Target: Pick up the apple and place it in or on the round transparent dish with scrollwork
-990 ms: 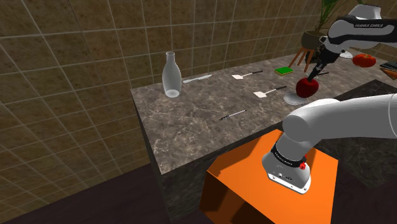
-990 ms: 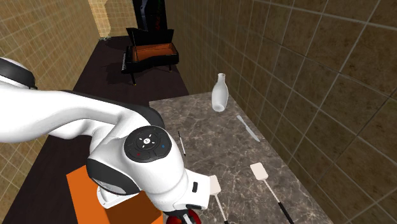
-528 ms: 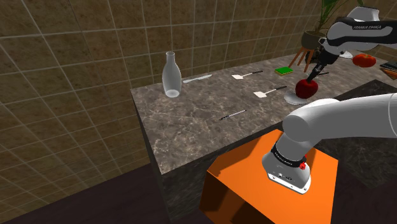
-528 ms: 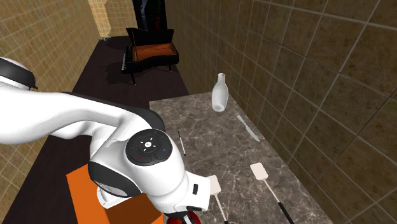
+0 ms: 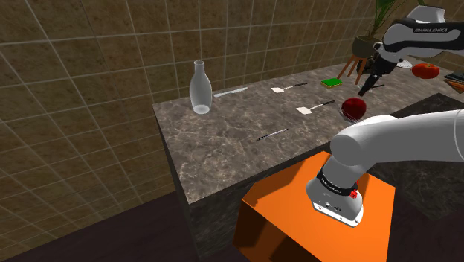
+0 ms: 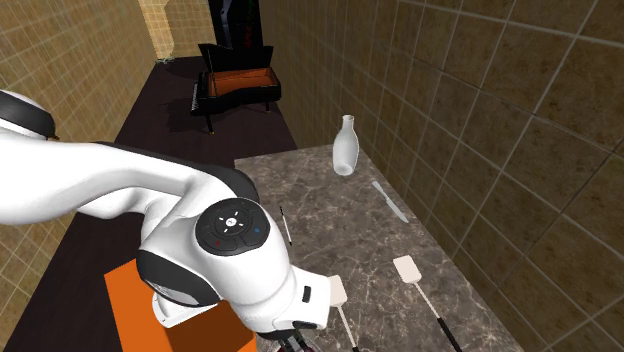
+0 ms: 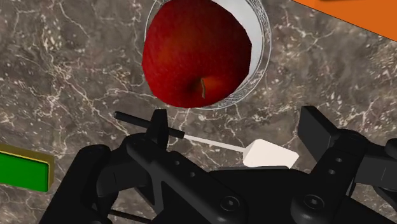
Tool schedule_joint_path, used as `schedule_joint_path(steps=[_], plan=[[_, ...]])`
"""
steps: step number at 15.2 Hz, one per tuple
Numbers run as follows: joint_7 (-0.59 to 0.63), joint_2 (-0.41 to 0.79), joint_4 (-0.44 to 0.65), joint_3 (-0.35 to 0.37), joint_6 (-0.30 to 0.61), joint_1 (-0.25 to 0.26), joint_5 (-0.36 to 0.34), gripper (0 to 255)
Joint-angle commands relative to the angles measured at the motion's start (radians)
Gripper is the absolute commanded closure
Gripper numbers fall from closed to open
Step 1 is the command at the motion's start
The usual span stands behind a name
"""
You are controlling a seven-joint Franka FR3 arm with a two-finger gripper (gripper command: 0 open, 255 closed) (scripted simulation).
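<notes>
Wrist view: the claw (image 7: 238, 127) hangs released, fingers spread and touching nothing. The apple (image 7: 194, 54) sits just beyond it, inside the round dish (image 7: 253, 22) on the marbled surface (image 7: 70, 70). Placing looks done; next, lift clear without nudging the dish.

The apple (image 7: 194, 54) hid most of the dish (image 7: 256, 24); the wrist view's edge cut off both.

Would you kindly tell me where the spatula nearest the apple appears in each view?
Shoulder view: spatula right of centre, just left of the apple.
Second exterior view: bottom centre, beside the arm.
Wrist view: beside the dish that holds the apple.
Shared landmark: the orange stand.
</notes>
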Motion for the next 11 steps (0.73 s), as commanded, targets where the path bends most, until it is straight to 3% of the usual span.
schedule_joint_path(steps=[1, 3, 11], plan=[[-0.006, -0.012, 0.038, 0.027, -0.053, -0.004, 0.016, 0], [-0.012, -0.022, 0.085, 0.059, -0.112, -0.007, 0.035, 0], [-0.012, -0.021, 0.085, 0.059, -0.112, -0.007, 0.035, 0]])
